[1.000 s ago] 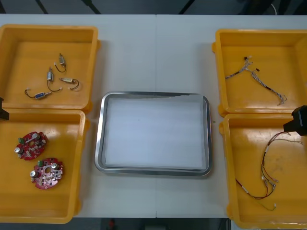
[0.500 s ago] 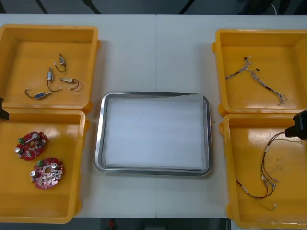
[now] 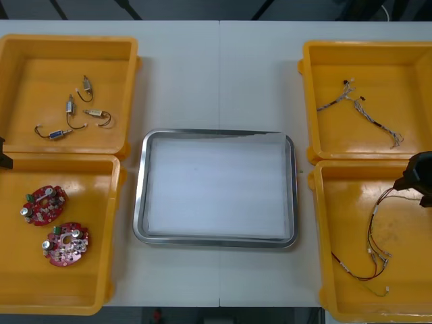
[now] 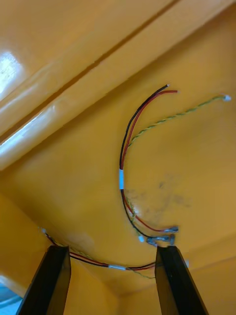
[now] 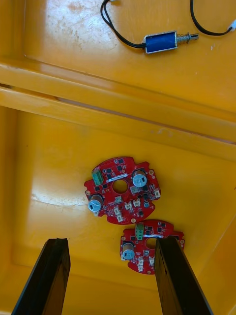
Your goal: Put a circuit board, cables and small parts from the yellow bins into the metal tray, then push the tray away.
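My right gripper [image 3: 420, 179] hangs over the far part of the near right yellow bin [image 3: 322, 236], just above the red and yellow cable [image 3: 374, 243]. In the right wrist view its fingers [image 4: 172, 280] stand open, with the red and yellow cable [image 4: 129, 162] lying on the bin floor beyond and between them. My left gripper [image 5: 110, 280] is open above the near left yellow bin [image 3: 101, 297], where two round red circuit boards [image 3: 44, 204] [image 3: 65, 244] lie. The metal tray [image 3: 139, 202] sits in the middle, white inside.
The far left yellow bin [image 3: 128, 54] holds several small metal parts [image 3: 70, 104]. A twisted blue and white cable [image 3: 364, 111] lies in the far right yellow bin [image 3: 310, 81]. The left arm [image 3: 4, 156] shows at the table's left edge.
My right gripper has moved lower and a little toward the near side, over the red and yellow cable. The left arm has stayed still.
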Action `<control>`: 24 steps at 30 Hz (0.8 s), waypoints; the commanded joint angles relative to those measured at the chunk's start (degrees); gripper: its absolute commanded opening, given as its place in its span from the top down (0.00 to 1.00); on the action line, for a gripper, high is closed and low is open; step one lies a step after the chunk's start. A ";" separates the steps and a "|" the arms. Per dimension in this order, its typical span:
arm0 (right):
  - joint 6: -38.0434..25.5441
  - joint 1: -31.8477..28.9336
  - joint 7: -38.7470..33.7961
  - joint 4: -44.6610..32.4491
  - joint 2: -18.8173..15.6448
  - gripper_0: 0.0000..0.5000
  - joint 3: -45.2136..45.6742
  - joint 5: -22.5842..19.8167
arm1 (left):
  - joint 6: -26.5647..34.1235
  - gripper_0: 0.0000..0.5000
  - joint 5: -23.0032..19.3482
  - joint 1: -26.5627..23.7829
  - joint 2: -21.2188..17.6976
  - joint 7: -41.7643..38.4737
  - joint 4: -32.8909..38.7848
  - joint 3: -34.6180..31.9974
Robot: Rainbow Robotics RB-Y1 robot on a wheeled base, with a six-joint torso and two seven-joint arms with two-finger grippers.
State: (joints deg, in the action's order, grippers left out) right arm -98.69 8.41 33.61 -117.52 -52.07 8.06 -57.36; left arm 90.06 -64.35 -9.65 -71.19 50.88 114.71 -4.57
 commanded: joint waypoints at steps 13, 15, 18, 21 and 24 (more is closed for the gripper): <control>8.33 -0.77 -8.73 2.12 -1.72 0.00 -13.33 6.64 | -0.77 0.00 -0.34 5.25 -3.26 5.63 0.16 0.62; 9.92 -0.77 -7.68 3.00 -1.72 0.00 -14.21 6.56 | -3.58 0.00 -0.08 7.01 -3.26 5.99 0.07 0.62; 10.88 -0.77 -3.90 4.14 -1.54 0.00 -14.83 6.56 | -7.36 0.00 0.45 9.21 -3.26 6.60 0.07 0.62; 11.24 -0.94 -1.53 5.64 -0.84 0.00 -14.83 6.56 | -9.91 0.00 0.45 10.96 -3.26 7.30 -0.54 0.71; 11.85 -1.21 -0.91 6.60 -0.05 0.00 -14.91 6.99 | -11.31 0.00 0.19 11.75 -3.26 9.85 -1.86 0.62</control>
State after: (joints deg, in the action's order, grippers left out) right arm -87.77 8.35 32.60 -111.58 -52.08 -6.43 -51.11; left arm 80.44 -64.36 -0.11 -71.50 51.55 114.31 -4.04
